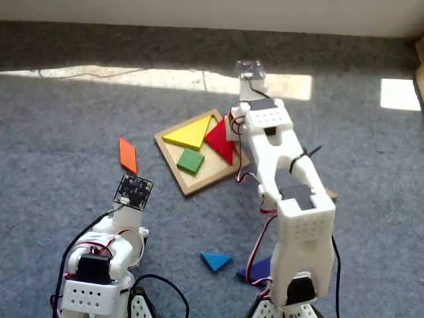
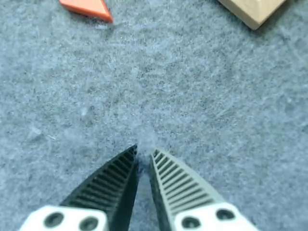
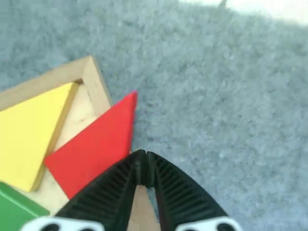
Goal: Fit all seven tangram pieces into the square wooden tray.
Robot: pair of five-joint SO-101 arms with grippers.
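While the red triangle (image 3: 96, 149) lies askew with one corner over the rim of the tray (image 1: 213, 167), the set is not complete.

- Tray: centre of the high view, on grey carpet. Holds the yellow triangle (image 1: 189, 132) and the green square (image 1: 191, 161).
- Loose pieces: orange parallelogram (image 1: 128, 156) left of the tray; blue triangle (image 1: 216, 260) at lower centre; a dark blue piece (image 1: 260, 270) half hidden beside the right arm's base.
- Right end effector (image 3: 144, 166): closed, empty, tips at the red triangle's edge.
- Left end effector (image 2: 144, 150): all but closed, empty, over bare carpet.
- Risk: a nudge could ride the red triangle up over the rim and out, or drag the light tray.
- Views: the right wrist view shows the overhanging corner, which the arm masks from above. The high view shows the loose pieces.
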